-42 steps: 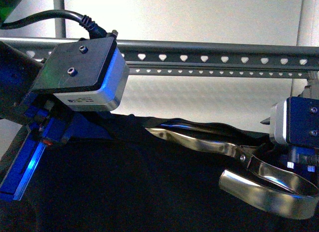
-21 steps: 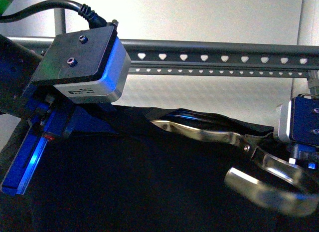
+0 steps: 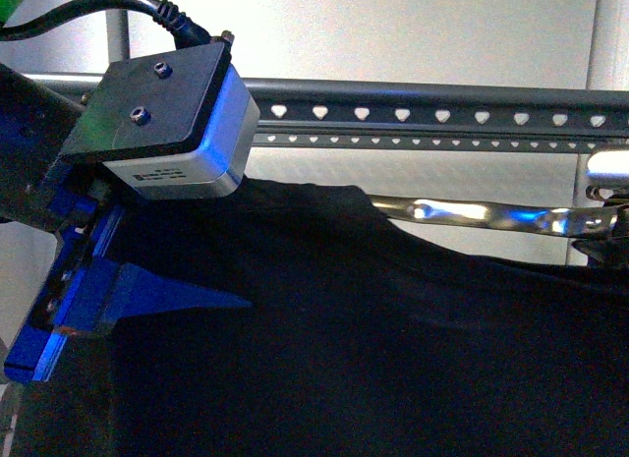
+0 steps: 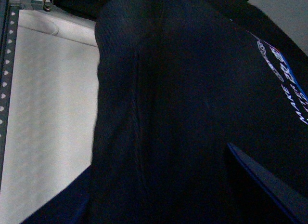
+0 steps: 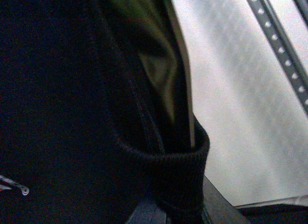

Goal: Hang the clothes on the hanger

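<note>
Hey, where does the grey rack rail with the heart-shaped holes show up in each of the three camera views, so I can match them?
Front view: the rail runs level across the upper part, above the black T-shirt.
Left wrist view: the rail is a narrow holed strip along one picture edge, beside the shirt.
Right wrist view: the rail is a slanted holed band near one corner.
Shared landmark: the black T-shirt, filling much of every view.

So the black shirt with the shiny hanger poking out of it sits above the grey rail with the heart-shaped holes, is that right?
Not quite. The shirt sits below the rail, not above it. The front view shows pale wall between the two. The rest holds: the shiny hanger pokes out of the shirt, and the rail's holes are heart-shaped.
</note>
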